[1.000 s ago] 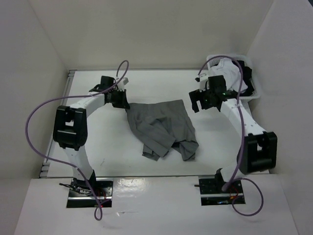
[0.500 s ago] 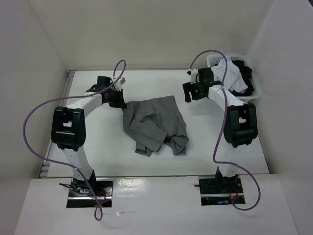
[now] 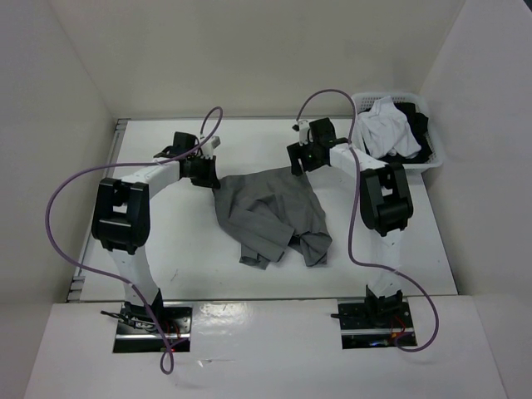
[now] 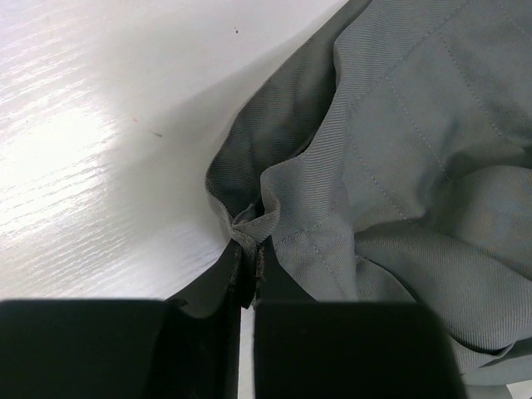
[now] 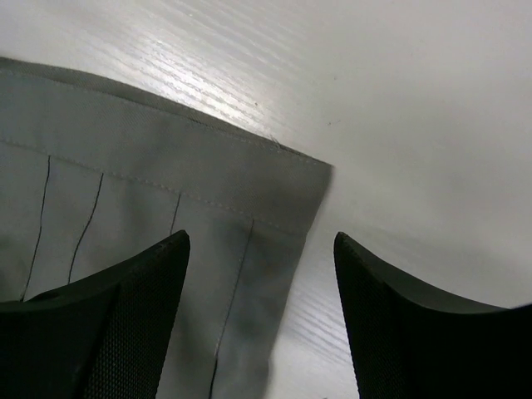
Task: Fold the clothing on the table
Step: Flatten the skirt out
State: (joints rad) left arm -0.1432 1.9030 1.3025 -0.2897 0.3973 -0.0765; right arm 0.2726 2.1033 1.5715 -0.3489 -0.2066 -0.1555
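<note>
From above, the grey pleated skirt [image 3: 270,212] lies rumpled in the middle of the white table [image 3: 183,241], between your two arms and well apart from the lattice basket [image 3: 435,160] at the far right. Its far edge runs across the table from the left gripper [image 3: 206,173] to the right gripper [image 3: 301,158], rising slightly toward the right, so that is the axis you have to work with. The rest trails toward you and bunches into loose folds at the near side. In the left wrist view, the left gripper [image 4: 252,249] is pinched tight on a small puckered tuck at the skirt [image 4: 399,150] edge, with bare table [image 4: 83,125] off to one side. That hold looks thin, so avoid jerking it. In the right wrist view, the right gripper [image 5: 259,241] is spread wide with nothing between its jaws, poised over the squared corner of the skirt [image 5: 166,174] where a stitched band ends against the table [image 5: 399,100]. Whether that band is waist or hem I cannot tell. Come straight down astride that corner, bite just inside the stitching so you catch every layer, then draw both hands apart along the far edge to flatten it before you fold.
</note>
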